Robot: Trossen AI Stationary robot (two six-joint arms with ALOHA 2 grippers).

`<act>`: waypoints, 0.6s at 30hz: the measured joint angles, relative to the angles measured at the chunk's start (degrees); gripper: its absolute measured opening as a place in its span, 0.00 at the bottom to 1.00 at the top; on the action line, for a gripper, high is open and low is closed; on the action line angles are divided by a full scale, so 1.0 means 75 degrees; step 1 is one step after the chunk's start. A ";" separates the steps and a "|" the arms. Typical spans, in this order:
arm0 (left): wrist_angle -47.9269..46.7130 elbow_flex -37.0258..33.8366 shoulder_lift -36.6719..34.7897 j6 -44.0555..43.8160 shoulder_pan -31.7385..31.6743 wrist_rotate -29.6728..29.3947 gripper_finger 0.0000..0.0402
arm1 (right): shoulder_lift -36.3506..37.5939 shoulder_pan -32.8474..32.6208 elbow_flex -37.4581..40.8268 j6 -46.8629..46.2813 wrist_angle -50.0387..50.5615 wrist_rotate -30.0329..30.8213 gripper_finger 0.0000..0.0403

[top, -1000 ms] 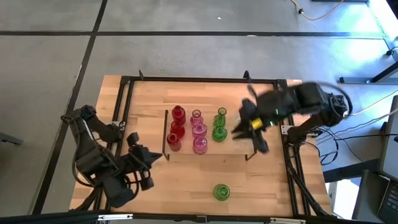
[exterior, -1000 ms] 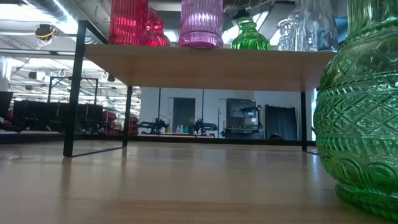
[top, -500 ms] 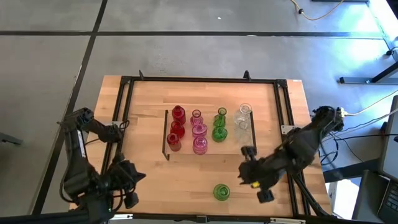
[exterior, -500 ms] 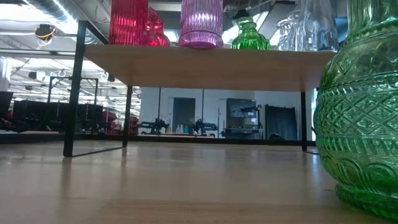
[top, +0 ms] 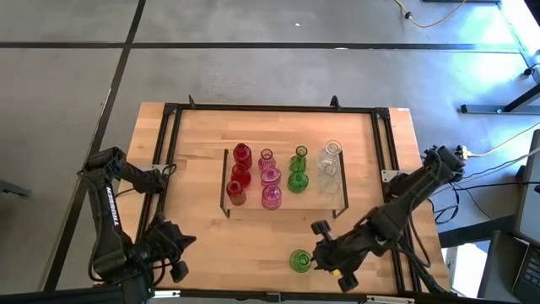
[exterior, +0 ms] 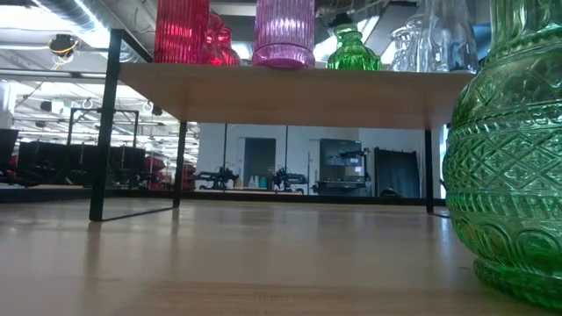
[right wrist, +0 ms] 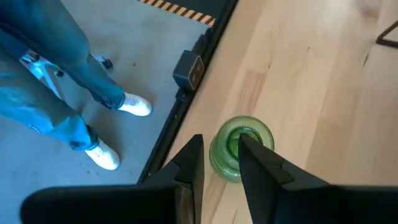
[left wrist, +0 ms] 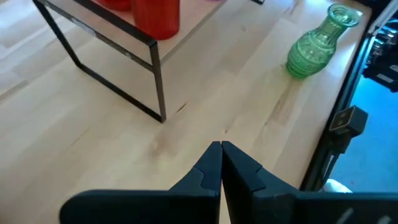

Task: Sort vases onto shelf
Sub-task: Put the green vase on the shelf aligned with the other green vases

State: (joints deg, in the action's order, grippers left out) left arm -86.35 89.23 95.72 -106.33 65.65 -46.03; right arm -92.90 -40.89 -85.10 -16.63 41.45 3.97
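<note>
— One green vase (top: 300, 260) remains off the shelf (top: 284, 206), lower centre of the high view?
— Yes. Right gripper (top: 326, 257) just beside it, fingers apart; left gripper (top: 172, 253) shut, lower left.
— Handling?
— Glass, likely slippery, fragile — take the narrow neck.

Green vase (exterior: 514, 149) cropped at low view's edge; person (right wrist: 59, 81), perhaps standing, legs only.

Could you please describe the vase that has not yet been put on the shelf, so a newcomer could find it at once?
Start from the wooden table and its low shelf of vases. In front of the shelf, near the table's front edge, one green round-bellied vase stands alone beside the right hand. It is the only vase on the tabletop itself.
</note>
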 joint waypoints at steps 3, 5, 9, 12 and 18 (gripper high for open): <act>0.0047 -0.0002 0.0000 0.0017 0.0000 -0.0148 0.00 | 0.0009 0.0003 0.0234 -0.0298 -0.0268 0.0004 0.20; 0.0091 -0.0002 0.0000 -0.0018 0.0000 -0.0369 0.00 | 0.0009 0.0003 0.0376 -0.0849 -0.0357 0.0012 0.20; 0.0300 -0.0002 0.0000 -0.0188 -0.0054 -0.0771 0.00 | 0.0009 0.0109 0.0782 -0.3043 -0.0611 -0.0126 0.20; 0.0422 -0.0002 0.0000 -0.0168 -0.0138 -0.0933 0.00 | 0.0009 0.0127 0.1013 -0.4818 -0.0678 -0.0052 0.20; 0.0435 -0.0002 0.0000 -0.0082 -0.0374 -0.1119 0.00 | 0.0026 0.0032 0.1107 -0.7599 -0.0786 0.0324 0.20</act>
State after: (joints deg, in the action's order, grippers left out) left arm -83.09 89.21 95.72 -106.95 62.84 -54.42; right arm -92.71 -40.64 -76.79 -73.63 35.55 6.40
